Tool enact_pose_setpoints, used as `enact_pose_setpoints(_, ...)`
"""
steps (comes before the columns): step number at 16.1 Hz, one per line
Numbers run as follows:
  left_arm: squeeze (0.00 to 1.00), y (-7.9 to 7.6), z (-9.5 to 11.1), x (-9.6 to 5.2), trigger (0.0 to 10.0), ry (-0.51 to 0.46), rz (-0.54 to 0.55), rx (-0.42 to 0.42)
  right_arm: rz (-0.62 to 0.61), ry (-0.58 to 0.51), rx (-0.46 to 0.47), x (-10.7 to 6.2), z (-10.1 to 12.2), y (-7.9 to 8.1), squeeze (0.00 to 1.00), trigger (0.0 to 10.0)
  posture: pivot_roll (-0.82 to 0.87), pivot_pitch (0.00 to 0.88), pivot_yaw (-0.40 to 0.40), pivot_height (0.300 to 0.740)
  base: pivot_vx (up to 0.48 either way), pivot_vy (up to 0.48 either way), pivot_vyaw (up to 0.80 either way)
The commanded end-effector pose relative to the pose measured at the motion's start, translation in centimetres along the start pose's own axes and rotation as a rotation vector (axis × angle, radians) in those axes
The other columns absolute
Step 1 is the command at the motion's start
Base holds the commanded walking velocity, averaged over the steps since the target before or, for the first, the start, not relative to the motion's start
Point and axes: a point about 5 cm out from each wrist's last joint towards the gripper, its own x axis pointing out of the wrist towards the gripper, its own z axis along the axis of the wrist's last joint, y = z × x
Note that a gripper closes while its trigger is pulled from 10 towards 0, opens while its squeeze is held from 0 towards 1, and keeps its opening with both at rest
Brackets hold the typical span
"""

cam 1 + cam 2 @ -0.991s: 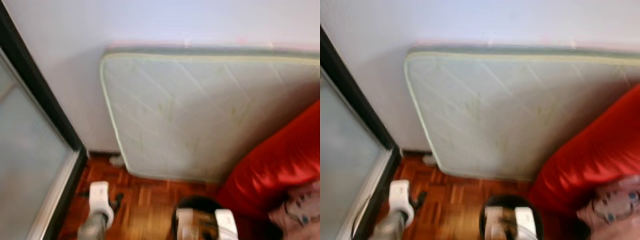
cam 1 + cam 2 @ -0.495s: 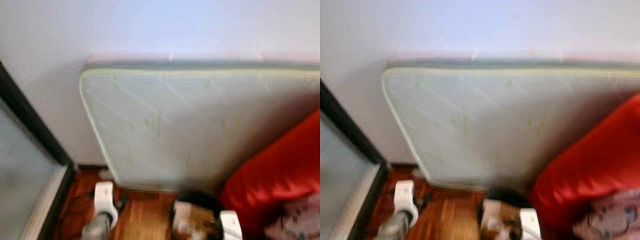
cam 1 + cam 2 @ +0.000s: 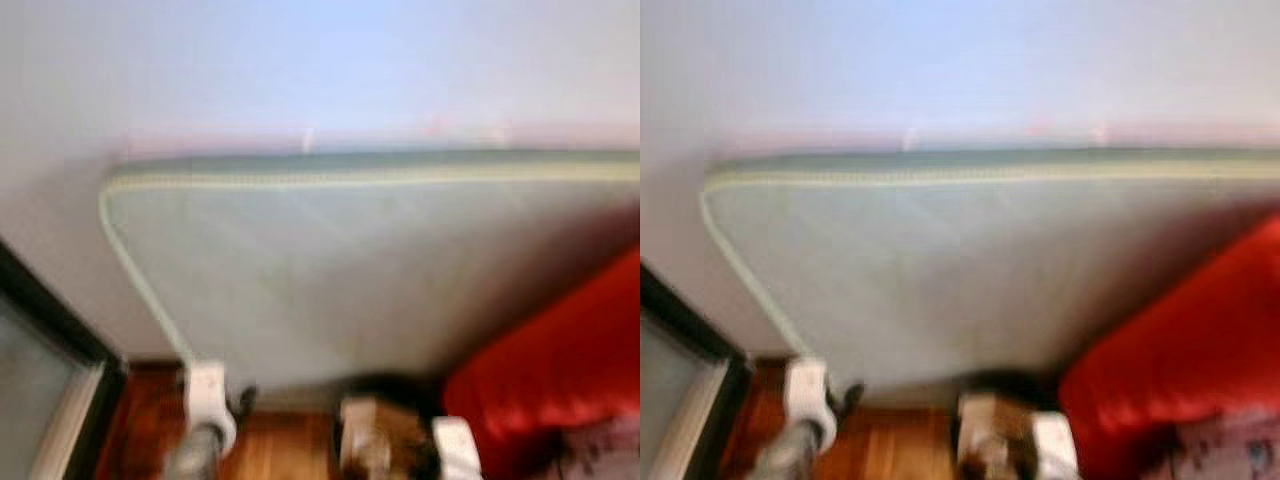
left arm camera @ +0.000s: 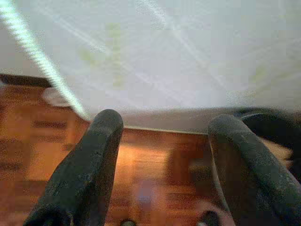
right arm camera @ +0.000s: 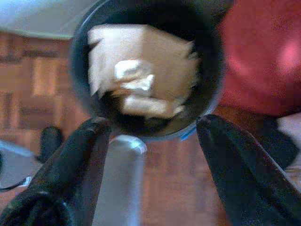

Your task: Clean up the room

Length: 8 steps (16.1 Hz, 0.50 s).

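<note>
Below my right wrist stands a round black bin (image 5: 146, 70), upright on the parquet floor (image 5: 33, 84), holding crumpled brown paper (image 5: 155, 61) and pale scraps, just beside the red cushion (image 5: 263, 52).

Head stereo pair plus two wrist cameras, all close to a wall corner.

Both eye views, blurred, look forward and down at a pale quilted mattress (image 3: 380, 270) leaning on the white wall, sharing it and the red cushion (image 3: 1180, 370). The left wrist view looks along its black fingers (image 4: 80, 174) at the mattress foot over the wooden parquet floor (image 4: 42, 141); the right wrist view looks closely into a round black bin (image 5: 141, 70).
</note>
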Motion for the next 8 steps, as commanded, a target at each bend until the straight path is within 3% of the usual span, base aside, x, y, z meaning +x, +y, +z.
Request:
enact_pose_setpoints(1, 0.0, 1.31, -0.39, -0.36, 10.0, 0.024, 0.035, 0.015, 0.026, -0.001, 0.007, 0.14, 0.14, 0.93, 0.0, 10.0, 0.04, 0.09, -0.043, 0.74, 0.36, 0.0, 0.0)
enact_pose_setpoints(4, 0.0, 1.29, -0.45, -0.38, 10.0, 0.027, 0.033, 0.022, 0.03, 0.002, 0.003, 0.14, 0.12, 0.96, 0.0, 10.0, 0.04, 0.09, -0.042, 0.74, 0.361, 0.0, 0.0)
enact_pose_setpoints(8, 0.0, 1.38, -0.63, -0.45, 10.0, 0.032, 0.039, 0.02, 0.032, 0.004, 0.001, 0.15, 0.14, 0.96, 0.0, 10.0, 0.04, 0.09, -0.043, 0.74, 0.0, 0.0, 0.0)
